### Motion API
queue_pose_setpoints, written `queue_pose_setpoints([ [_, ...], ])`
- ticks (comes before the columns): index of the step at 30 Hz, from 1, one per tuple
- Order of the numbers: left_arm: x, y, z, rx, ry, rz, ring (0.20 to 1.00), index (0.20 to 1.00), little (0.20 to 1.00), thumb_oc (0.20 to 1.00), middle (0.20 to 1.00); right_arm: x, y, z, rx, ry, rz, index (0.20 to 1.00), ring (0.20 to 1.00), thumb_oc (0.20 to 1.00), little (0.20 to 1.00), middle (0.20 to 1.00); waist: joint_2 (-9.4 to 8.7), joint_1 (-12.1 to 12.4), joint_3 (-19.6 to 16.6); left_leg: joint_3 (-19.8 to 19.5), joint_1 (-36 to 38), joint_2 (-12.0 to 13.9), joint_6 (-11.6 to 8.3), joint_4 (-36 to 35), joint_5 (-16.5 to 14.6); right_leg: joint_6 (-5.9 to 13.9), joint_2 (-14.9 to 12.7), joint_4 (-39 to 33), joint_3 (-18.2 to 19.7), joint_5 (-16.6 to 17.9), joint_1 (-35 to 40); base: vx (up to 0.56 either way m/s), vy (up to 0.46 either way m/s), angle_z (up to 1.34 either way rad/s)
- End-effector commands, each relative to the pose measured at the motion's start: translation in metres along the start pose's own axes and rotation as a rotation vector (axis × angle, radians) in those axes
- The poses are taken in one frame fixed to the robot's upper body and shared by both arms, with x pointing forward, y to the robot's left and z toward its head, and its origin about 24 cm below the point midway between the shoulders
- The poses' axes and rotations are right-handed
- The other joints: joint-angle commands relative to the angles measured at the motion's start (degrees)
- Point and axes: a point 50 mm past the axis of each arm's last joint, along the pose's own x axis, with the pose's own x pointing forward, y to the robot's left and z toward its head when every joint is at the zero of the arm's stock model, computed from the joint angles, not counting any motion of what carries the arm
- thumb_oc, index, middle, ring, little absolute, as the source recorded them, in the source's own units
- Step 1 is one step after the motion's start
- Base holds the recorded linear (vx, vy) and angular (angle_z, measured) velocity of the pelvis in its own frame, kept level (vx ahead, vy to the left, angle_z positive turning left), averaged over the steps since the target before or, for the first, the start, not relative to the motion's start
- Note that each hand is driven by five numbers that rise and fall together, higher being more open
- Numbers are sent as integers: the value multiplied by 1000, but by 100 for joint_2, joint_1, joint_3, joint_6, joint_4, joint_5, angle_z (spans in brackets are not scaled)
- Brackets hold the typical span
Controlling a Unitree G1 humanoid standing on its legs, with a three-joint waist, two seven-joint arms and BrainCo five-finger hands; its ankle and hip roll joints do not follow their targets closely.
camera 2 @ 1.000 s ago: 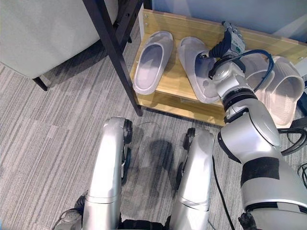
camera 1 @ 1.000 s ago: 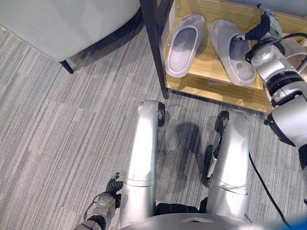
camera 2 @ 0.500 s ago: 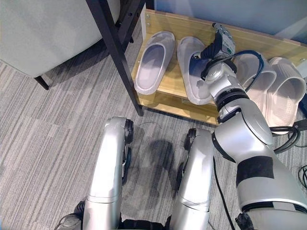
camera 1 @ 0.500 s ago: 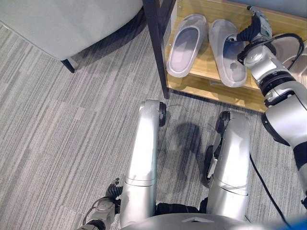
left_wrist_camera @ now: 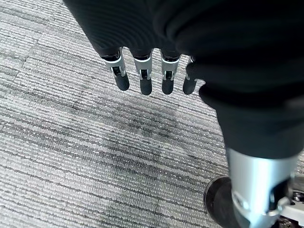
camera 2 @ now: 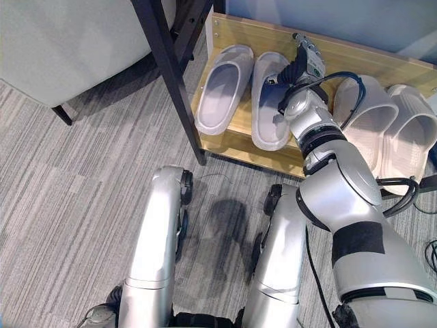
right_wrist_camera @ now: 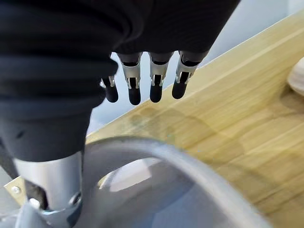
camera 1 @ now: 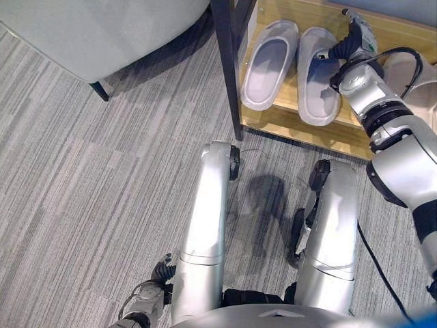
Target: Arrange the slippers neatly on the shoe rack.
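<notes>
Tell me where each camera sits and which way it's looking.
Left eye view: head, looking down at the carpet, rack and grey slippers.
Right eye view: same head, offset; right hand at the second grey slipper, beige slippers beside.
Left wrist view: left hand relaxed over carpet.
Right wrist view: fingers straight over that slipper and the rack.
Both eyes share the rack and grey slippers.

Grey striped carpet (camera 1: 102, 178) covers the floor. A pale upholstered seat (camera 1: 102, 27) on a dark leg (camera 1: 99, 90) stands at the far left, and a black metal post (camera 1: 227, 68) rises just beside it.
</notes>
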Motion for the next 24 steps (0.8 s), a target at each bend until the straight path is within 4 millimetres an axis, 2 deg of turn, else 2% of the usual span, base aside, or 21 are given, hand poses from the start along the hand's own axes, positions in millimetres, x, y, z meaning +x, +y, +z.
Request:
queue_pose_setpoints([
  [1, -1, 0, 0, 108, -11, -41, 1000, 1000, 1000, 1000, 1000, 17, -55, 48, 21, -134, -145, 1000, 1000, 1000, 1000, 1000, 95, 245, -175, -484, 313, -80, 65, 188, -990, -479, 46, 266, 671, 874, 685, 0, 0, 0],
  [13, -2, -1, -3, 108, -1, -53, 1000, 1000, 1000, 1000, 1000, 19, -66, 45, 6, -132, -172, 1000, 1000, 1000, 1000, 1000, 76, 210, -175, -461, 313, -83, 51, 184, -974, -509, 63, 308, 702, 870, 675, 0, 0, 0],
  [24, -1, -3, 0, 107, -7, -65, 1000, 1000, 1000, 1000, 1000, 16, -49, 46, -31, -130, -97, 1000, 1000, 1000, 1000, 1000, 45, 236, -175, -525, 313, -128, 29, 148, -950, -494, 71, 273, 669, 883, 687, 0, 0, 0],
])
